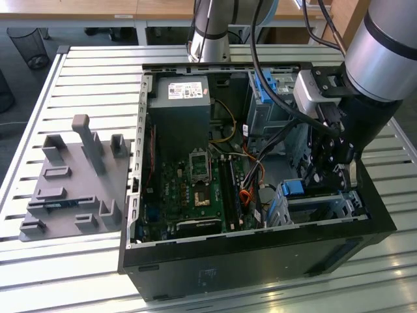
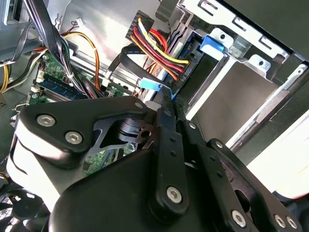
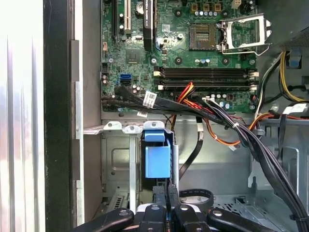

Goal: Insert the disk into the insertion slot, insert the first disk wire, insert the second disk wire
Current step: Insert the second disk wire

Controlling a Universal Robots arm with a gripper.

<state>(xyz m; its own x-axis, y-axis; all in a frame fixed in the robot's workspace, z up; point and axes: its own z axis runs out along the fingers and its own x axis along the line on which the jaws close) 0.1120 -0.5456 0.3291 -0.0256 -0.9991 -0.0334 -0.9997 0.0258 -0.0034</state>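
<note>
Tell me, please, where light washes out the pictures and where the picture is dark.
First wrist view: a white overexposed band along one edge. Second wrist view: a blown-out patch by the gripper. Exterior view: the computer case front is dark.

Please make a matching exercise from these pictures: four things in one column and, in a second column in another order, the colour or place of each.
Things:
1. gripper
2. motherboard
3. fixture plate
4. caddy frame

Colour or place:
a. grey, outside the computer case, at the exterior view's left
b. bright blue, upright in the drive cage
c. green, on the floor of the case
d. black, over the drive cage just by the blue part

Pairs: 1-d, 2-c, 3-a, 4-b
</note>
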